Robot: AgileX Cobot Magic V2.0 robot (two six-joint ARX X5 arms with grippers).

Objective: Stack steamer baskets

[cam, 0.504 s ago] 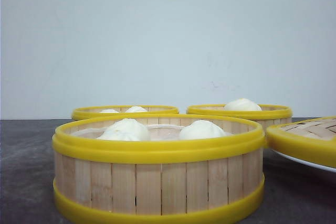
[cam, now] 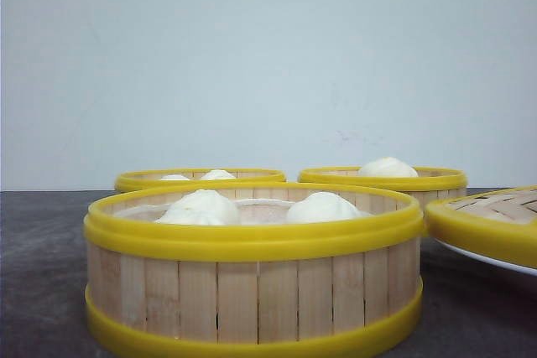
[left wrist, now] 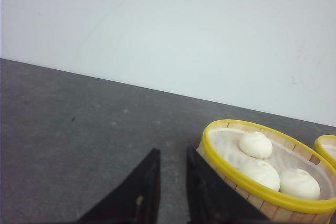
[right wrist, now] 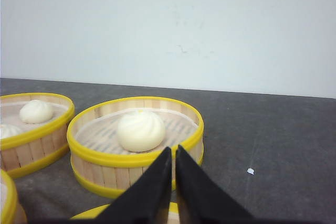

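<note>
Three steamer baskets stand separately on the dark table (cam: 42, 274); none is stacked yet. The near basket (cam: 252, 278) sits centre-front and holds steamed buns (cam: 323, 207). The far-left basket (cam: 200, 179) and the far-right basket (cam: 382, 179) stand behind it, side by side and apart; the far-right one holds a single bun (right wrist: 140, 129). A woven-top lid (cam: 487, 224) rests on a white plate (cam: 482, 257) at the near right.

Left gripper (left wrist: 170, 169): fingers slightly parted with a narrow gap, holding nothing, positioned just left of the far-left basket. Right gripper (right wrist: 173, 163): fingers almost closed, only a thin slit between them, holding nothing, aimed at the near wall of the far-right basket.

Handling assessment: each basket appears rigid and light, with slat walls between thick yellow rims. The rims look smooth and may slip under a pinch. The recommended grasp is over the top rim, one finger inside the wall and one outside, clear of the buns. The buns look soft; finger contact would dent them. Keep the basket level during lift, or the buns will likely roll. Seat the lower rim squarely on the rim below.
</note>
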